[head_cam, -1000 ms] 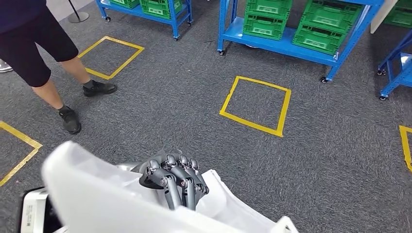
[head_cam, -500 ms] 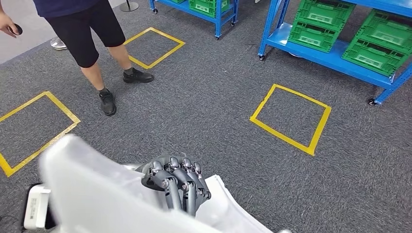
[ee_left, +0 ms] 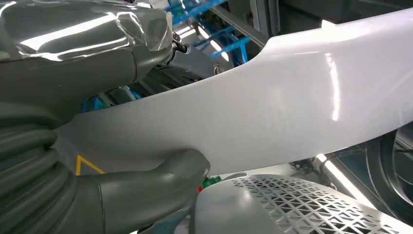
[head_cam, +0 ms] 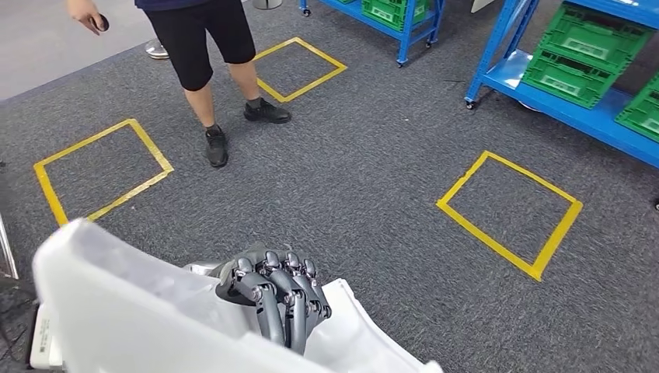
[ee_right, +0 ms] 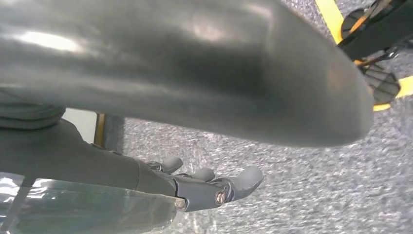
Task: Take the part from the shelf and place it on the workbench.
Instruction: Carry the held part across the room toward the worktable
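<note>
The part point(head_cam: 132, 311) is a large white curved plastic panel, low at the front in the head view. My left hand point(head_cam: 272, 299) grips it, dark fingers curled over its upper edge. The left wrist view shows the panel point(ee_left: 272, 102) close up, with the grey thumb point(ee_left: 160, 180) pressed against its underside. My right hand point(ee_right: 214, 187) hangs over the grey carpet with its fingers stretched out and nothing in them. No workbench is in sight.
A person point(head_cam: 206, 47) in black shorts stands ahead to the left on the carpet. Blue wheeled shelves with green crates point(head_cam: 575, 70) stand at the far right, another shelf point(head_cam: 388, 15) at the back. Yellow tape squares point(head_cam: 509, 210) point(head_cam: 97, 167) mark the floor.
The camera has turned left: the shelves slid to the right and the person came toward the middle. My left hand keeps the same hold on the white panel.
</note>
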